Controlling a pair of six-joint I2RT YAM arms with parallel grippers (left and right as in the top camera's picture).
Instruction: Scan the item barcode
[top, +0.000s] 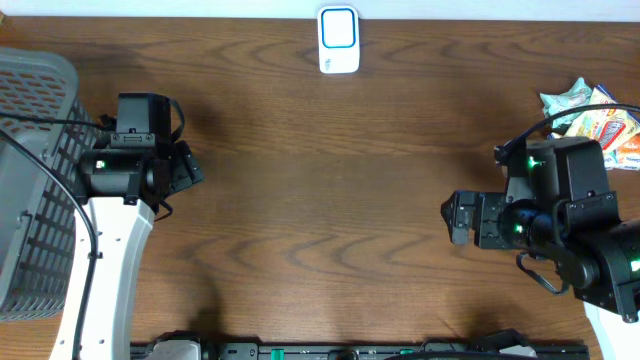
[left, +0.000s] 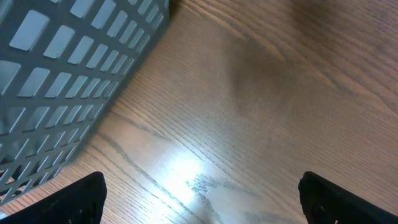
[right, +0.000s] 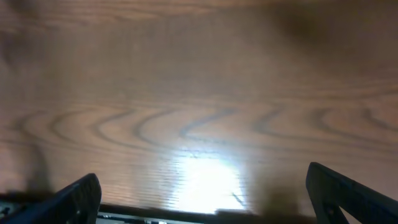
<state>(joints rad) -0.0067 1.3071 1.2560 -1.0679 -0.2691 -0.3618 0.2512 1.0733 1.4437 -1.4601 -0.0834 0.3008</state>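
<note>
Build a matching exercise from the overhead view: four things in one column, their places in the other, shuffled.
Things:
1. grey basket
2. white-and-blue scanner
3. snack packets
4. right gripper

Places:
A. far edge, centre
B. left edge
C. right edge, far corner
D. right of centre, jaws open and empty

Pairs: 1-B, 2-A, 3-C, 4-D
</note>
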